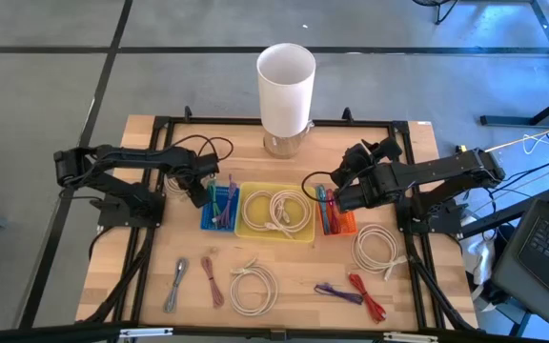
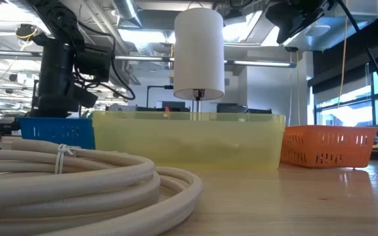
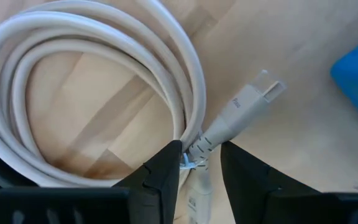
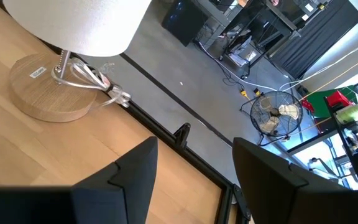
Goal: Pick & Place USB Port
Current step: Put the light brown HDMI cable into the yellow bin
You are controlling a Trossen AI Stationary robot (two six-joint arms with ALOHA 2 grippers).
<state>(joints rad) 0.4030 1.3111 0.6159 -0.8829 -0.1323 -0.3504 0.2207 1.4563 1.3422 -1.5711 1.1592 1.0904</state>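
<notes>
A white coiled USB cable [image 3: 98,81] lies on the wooden table [image 1: 294,276], just left of the blue basket [image 1: 219,205]; the left arm hides it in the high view. Its plug [image 3: 253,96] points out from the coil. My left gripper [image 3: 201,149] points down over it. Its two fingers stand apart, one on either side of the plug's ribbed neck [image 3: 205,142] where it meets the coil. My right gripper [image 4: 194,180] hangs open and empty above the orange basket [image 1: 336,217], facing the table's far edge, to the right of the lamp. My left gripper comes from above with its fingers [image 3: 166,165] astride the plug's neck and the tied part of the coil. I cannot tell whether the fingers touch the cable. The cable lies flat on the table.
A yellow tray [image 1: 305,229] with white cables stands between the blue and orange baskets. A white lamp [image 1: 286,81] stands at the far edge. Loose cables lie toward the near edge: white coils [image 1: 254,288] [image 1: 377,248], grey [image 1: 176,284], red [image 1: 213,281] and purple [image 1: 336,292] ones.
</notes>
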